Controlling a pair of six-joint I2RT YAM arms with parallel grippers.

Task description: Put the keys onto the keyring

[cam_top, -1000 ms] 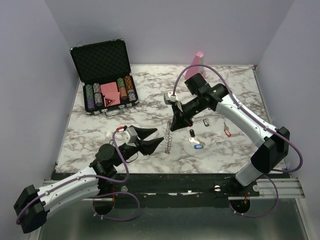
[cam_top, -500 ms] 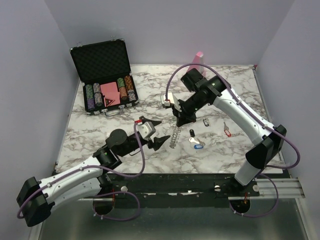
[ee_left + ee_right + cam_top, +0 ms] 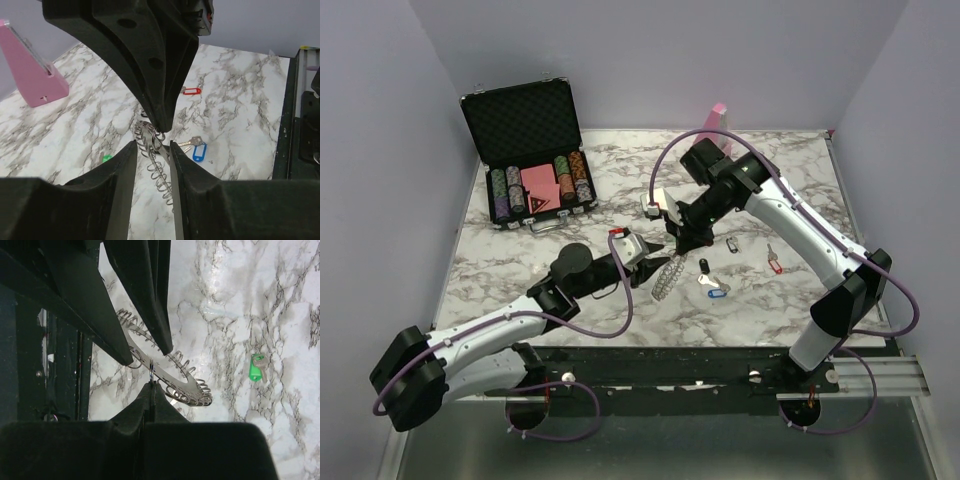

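1. We see the keyring [image 3: 665, 276] edge-on over the middle of the desk [image 3: 500, 262], closer to the near edge than the far one. It is tilted, with its far end raised. We cannot tell whether its near end touches the marble.
2. The right gripper [image 3: 681, 244] comes down from the far side and is clamped tight on the rim at the ring's raised end. In its own wrist view the fingertips meet on one thin loop of the rim.
3. The left gripper [image 3: 658, 272] reaches in from the near left. Its jaws stand narrowly apart, one finger on each side of the ring, just under the right gripper's tip. We cannot tell whether the pads press on the metal.
4. The keys lie loose on the desk, right of the ring.
   - The black-headed key [image 3: 703, 265] is just beside the ring.
   - The blue-tagged key [image 3: 717, 291] is a little nearer the near edge.
   - The dark-tagged key [image 3: 730, 244] sits beside the right arm.
   - The red-tagged key [image 3: 776, 263] lies farther toward the right edge.
5. The right wrist view also shows a green-tagged key [image 3: 256, 368] flat on the marble, apart from the ring.
6. An open chip case [image 3: 520, 120] sits at the far left corner, and a pink block [image 3: 717, 115] stands at the far edge.
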